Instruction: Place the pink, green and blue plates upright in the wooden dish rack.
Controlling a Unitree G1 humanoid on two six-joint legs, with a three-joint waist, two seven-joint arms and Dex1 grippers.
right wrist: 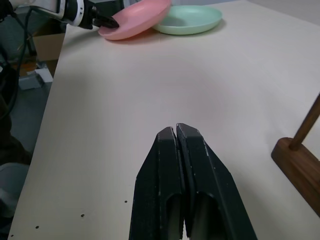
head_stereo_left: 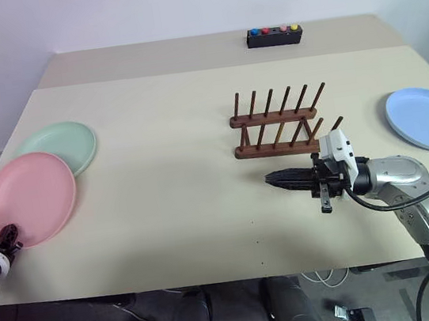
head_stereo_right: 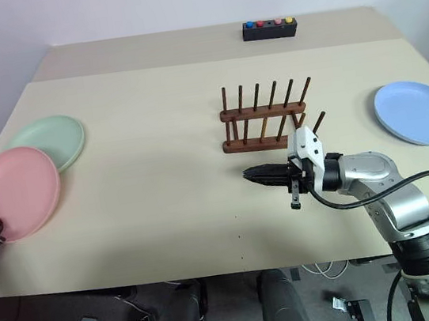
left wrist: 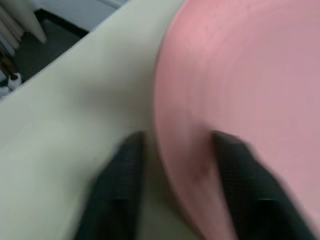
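**Left gripper pinching the pink plate's rim**

Left gripper (head_stereo_left: 9, 235) sits at the pink plate (head_stereo_left: 31, 194), at its seven o'clock edge, one finger (left wrist: 117, 190) outside the rim, the other over the dish, narrowed but with the rim between them; whether they've bitten, I can't tell. The pink plate lies at the table's (head_stereo_left: 171, 190) nine o'clock, overlapping the green plate (head_stereo_left: 64, 142) behind it. The blue plate (head_stereo_left: 426, 116) waits at three o'clock, the rack (head_stereo_left: 277, 124) empty in the centre. Right gripper (head_stereo_right: 268, 175) hovers by the rack, fingers pressed together, holding nothing. Best play, I'd say: seat the rim deep, squeeze firm, then lift edge-first so green isn't dragged
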